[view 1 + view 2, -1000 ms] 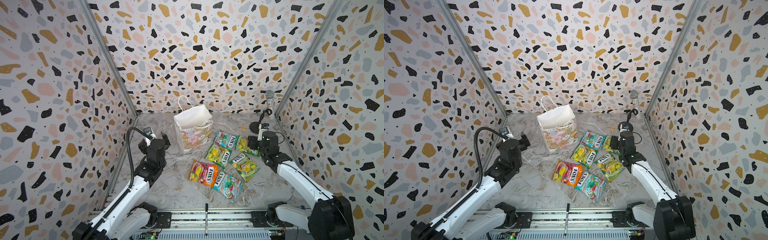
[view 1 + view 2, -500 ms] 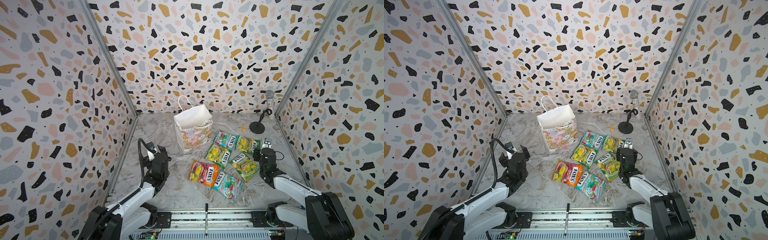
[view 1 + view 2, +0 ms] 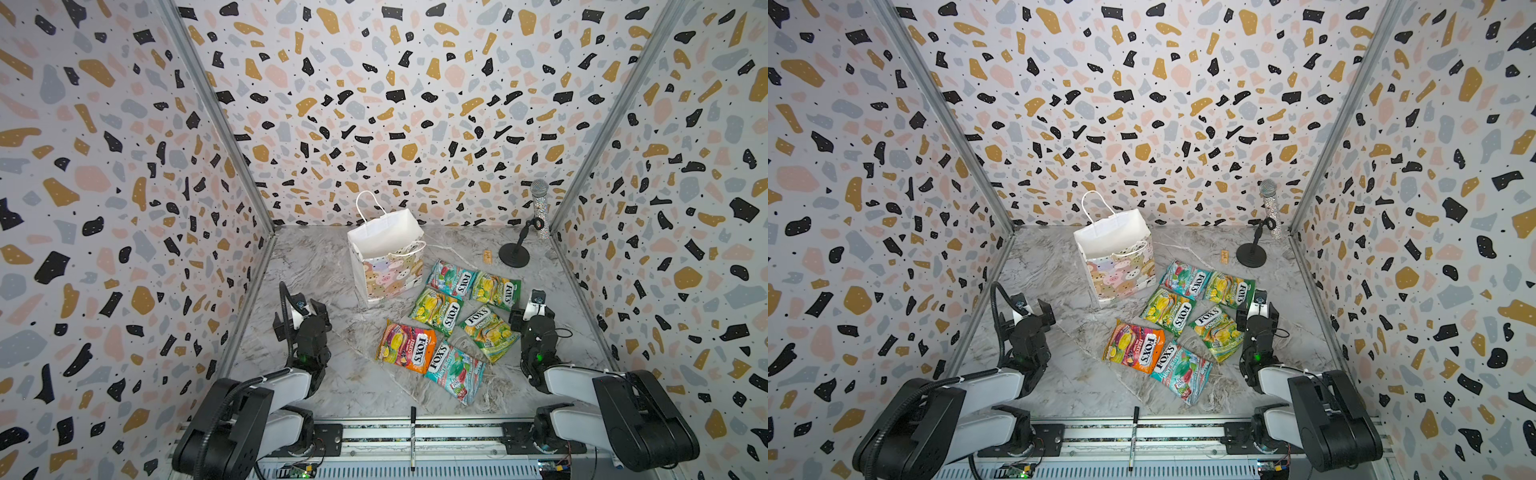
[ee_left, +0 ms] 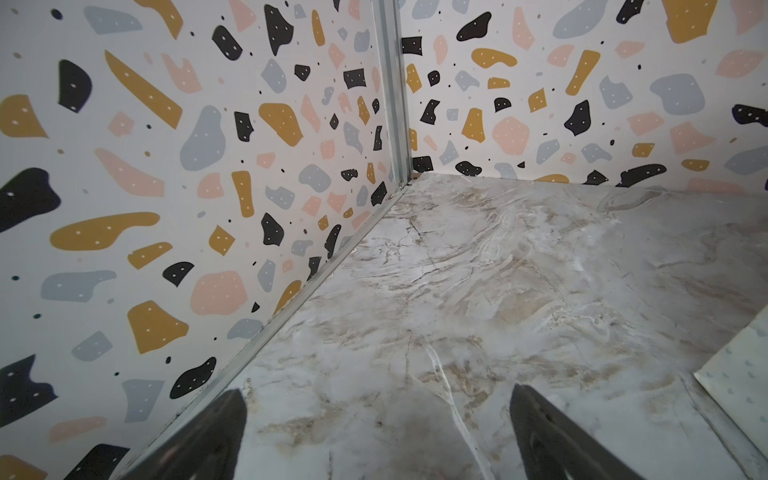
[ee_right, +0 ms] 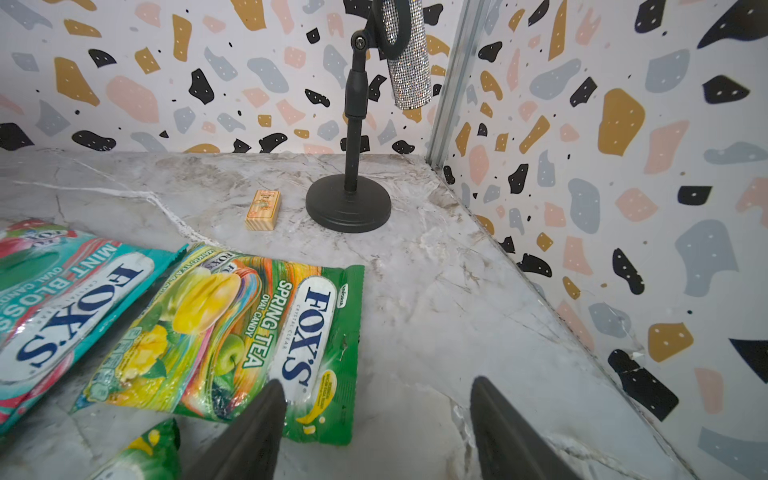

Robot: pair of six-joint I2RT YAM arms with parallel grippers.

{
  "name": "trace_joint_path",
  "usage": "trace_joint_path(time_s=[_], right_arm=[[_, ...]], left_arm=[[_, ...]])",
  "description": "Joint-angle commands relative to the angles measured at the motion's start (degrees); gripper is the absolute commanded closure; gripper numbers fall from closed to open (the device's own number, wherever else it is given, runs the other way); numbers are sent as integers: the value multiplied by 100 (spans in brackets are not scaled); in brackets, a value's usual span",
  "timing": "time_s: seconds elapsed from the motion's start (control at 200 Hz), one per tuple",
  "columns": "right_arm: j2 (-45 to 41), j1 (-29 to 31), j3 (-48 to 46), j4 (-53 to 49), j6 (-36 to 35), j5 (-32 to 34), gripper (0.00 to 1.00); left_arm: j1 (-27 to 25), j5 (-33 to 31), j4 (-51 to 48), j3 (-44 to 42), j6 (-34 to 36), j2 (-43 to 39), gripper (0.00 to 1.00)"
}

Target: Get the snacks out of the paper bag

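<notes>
The white paper bag (image 3: pixel 386 257) (image 3: pixel 1116 259) stands upright and open at the back middle, its cartoon-animal face toward the front. Several FOX'S snacks lie flat on the marble to its right and front: a teal-red packet (image 3: pixel 451 279), green-yellow packets (image 3: pixel 494 289) (image 3: pixel 438 311) (image 3: pixel 490 332), an orange-pink packet (image 3: pixel 407 347) and another teal-red packet (image 3: pixel 455 372). My left gripper (image 3: pixel 311 305) (image 4: pixel 378 390) is open over bare marble, left of the bag. My right gripper (image 3: pixel 528 309) (image 5: pixel 376 380) is open and empty beside a green-yellow packet (image 5: pixel 232 332).
A black microphone stand (image 3: pixel 514 259) (image 5: pixel 349 203) with a glittery microphone occupies the back right corner, a small wooden block (image 3: pixel 488 255) (image 5: pixel 263 210) beside it. A black pen (image 3: pixel 412 440) lies on the front rail. Patterned walls close in on three sides.
Both arms have pulled back toward the front and folded low near their bases. The left jaws have spread a little wider. Bag and packets have not moved.
</notes>
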Motion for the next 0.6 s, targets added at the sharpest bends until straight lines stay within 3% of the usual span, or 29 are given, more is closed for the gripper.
trace_joint_path(time_s=[0.0,0.1,0.36,0.481,0.596], right_arm=[[66,-184,-53,989,4,-598,28],[192,-395,-127,1297,155,-1032,27],[497,-481,-237,1885,86,-1337,27],[877,-553,-242,2261,128,-1408,25],[1239,-611,-169,2430,153,-1543,24]], left_arm=[[103,481,1502,-195,288,179,0],[222,787,1786,-254,285,348,0],[339,1274,1942,-232,353,675,0],[339,1141,2243,-153,332,1105,0],[428,1102,1682,66,172,1060,0]])
